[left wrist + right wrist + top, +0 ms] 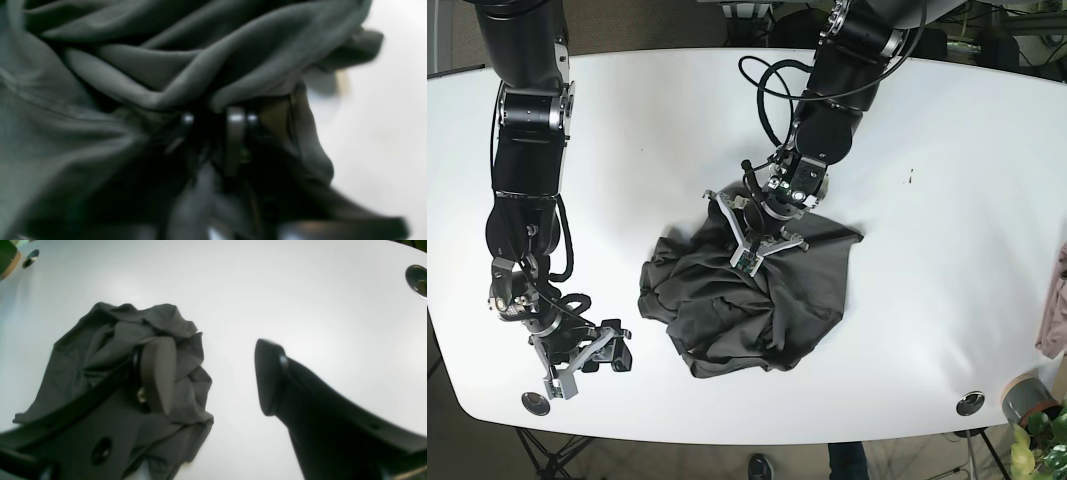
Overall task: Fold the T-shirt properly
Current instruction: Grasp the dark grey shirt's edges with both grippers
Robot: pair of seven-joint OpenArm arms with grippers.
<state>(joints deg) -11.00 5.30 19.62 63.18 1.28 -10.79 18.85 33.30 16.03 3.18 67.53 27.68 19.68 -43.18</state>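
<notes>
The dark grey T-shirt [747,300] lies crumpled in a heap at the middle of the white table [947,200]. My left gripper [762,232] presses down on the heap's upper edge. In the blurred left wrist view, folds of the T-shirt [133,66] bunch together at the fingertips, and the left gripper [213,116] looks shut on the cloth. My right gripper [592,360] hovers near the table's front left, apart from the shirt. In its wrist view the right gripper [213,373] is partly open and empty, with the T-shirt [76,350] behind its left finger [156,373].
Metal grommets sit in the table near the front edge [970,404] [534,403]. A pink cloth [1055,315] hangs at the right edge, and a potted plant [1037,450] stands beyond the front right corner.
</notes>
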